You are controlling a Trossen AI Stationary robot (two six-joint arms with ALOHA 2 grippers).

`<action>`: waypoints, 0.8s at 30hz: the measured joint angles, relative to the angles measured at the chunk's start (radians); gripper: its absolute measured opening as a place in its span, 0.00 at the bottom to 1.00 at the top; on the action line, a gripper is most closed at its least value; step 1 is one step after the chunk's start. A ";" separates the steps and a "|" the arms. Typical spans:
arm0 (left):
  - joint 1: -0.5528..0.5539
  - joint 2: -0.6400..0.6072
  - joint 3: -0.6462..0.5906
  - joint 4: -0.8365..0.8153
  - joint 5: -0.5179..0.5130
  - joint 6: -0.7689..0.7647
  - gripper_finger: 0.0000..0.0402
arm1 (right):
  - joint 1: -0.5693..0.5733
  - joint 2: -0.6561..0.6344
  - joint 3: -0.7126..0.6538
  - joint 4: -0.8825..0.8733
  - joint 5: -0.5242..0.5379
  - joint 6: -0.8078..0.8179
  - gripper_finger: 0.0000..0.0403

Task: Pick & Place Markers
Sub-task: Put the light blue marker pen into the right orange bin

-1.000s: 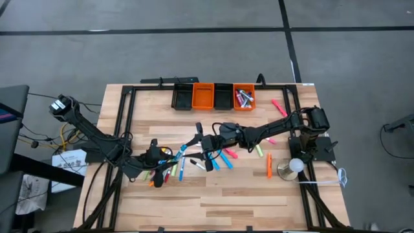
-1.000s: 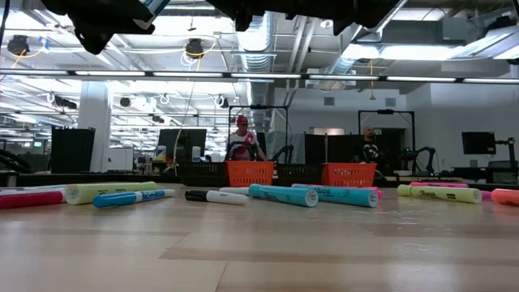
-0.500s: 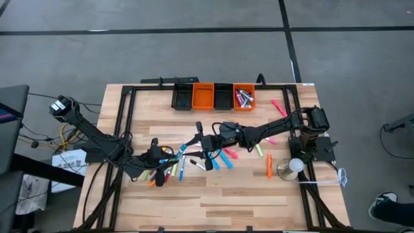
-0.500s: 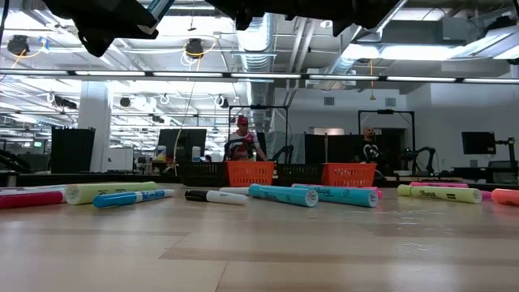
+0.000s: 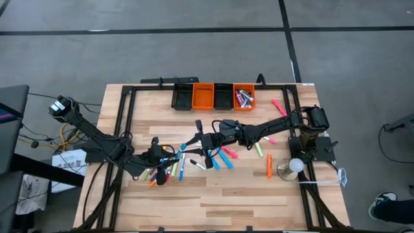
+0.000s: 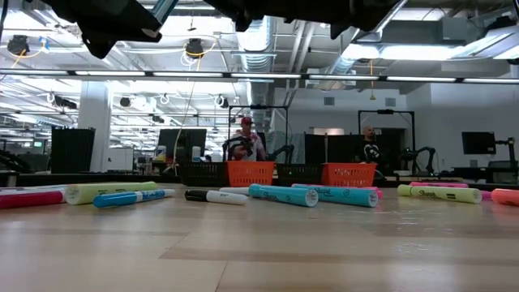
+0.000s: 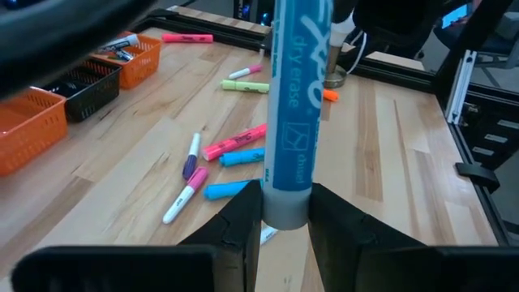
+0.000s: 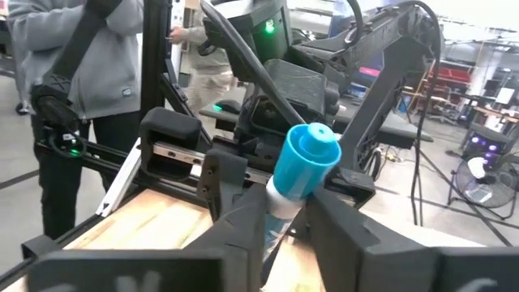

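We see both grippers mid-frame in the high view: the left gripper [image 7: 284, 219] and right gripper [image 8: 280, 223] each clamp one blue marker [image 7: 290, 105] (between them). Bare wooden table [image 5: 220, 200] lies below; other markers [image 5: 223, 155] scatter centrally.

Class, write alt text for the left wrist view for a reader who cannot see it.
The left claw grips an upright blue dry-erase marker between its two dark fingers. Beyond it, pink, blue and yellow markers lie scattered on the wooden table, with orange bins at one edge.

grey floor [image 5: 194, 58], ceiling strip lights [image 6: 203, 75]
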 joint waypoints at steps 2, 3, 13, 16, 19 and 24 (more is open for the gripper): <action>0.000 0.000 0.000 -0.001 0.001 0.001 0.21 | 0.000 0.000 0.000 0.001 -0.015 0.000 0.11; 0.000 0.000 0.000 0.000 -0.001 -0.008 0.21 | 0.000 0.000 0.000 0.002 -0.025 -0.004 0.07; 0.001 0.000 0.000 0.001 -0.003 -0.007 0.21 | 0.002 -0.001 0.000 0.001 -0.025 0.000 0.00; 0.000 0.000 0.000 0.001 -0.001 -0.006 0.21 | 0.002 -0.001 0.000 -0.016 -0.013 0.034 0.02; 0.000 0.000 0.000 0.001 0.000 -0.005 0.21 | -0.006 -0.001 0.000 -0.069 -0.012 0.049 0.07; 0.000 0.000 0.000 0.001 0.000 -0.003 0.21 | -0.020 -0.001 0.000 -0.096 -0.019 0.121 0.23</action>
